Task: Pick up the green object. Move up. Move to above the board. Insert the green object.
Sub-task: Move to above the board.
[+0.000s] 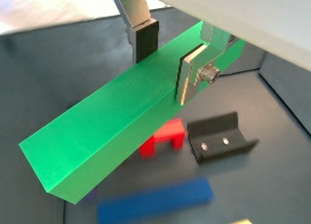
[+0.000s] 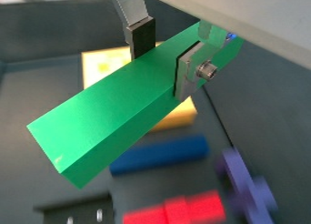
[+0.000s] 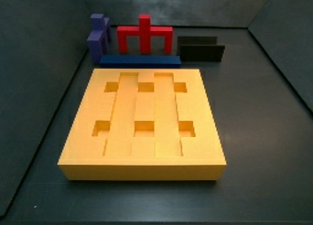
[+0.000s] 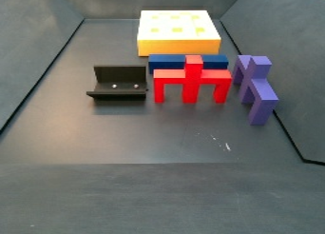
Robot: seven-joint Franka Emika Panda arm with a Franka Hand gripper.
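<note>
The green object (image 1: 115, 127) is a long plain green bar; it also shows in a wrist view (image 2: 115, 118). My gripper (image 1: 169, 59) is shut on it near its middle, with a pad on each long side, also in a wrist view (image 2: 166, 56). The bar is held high in the air and is about level. The yellow-orange board (image 3: 123, 114) with six square holes lies on the floor, also in a side view (image 4: 178, 46). Part of it shows under the bar in a wrist view (image 2: 104, 66). Neither gripper nor bar shows in the side views.
A red pronged block (image 4: 191, 86), a flat blue bar (image 4: 188, 62) and a purple piece (image 4: 258, 86) stand beyond the board's short end. The dark fixture (image 4: 117, 86) stands beside them. Dark walls enclose the floor.
</note>
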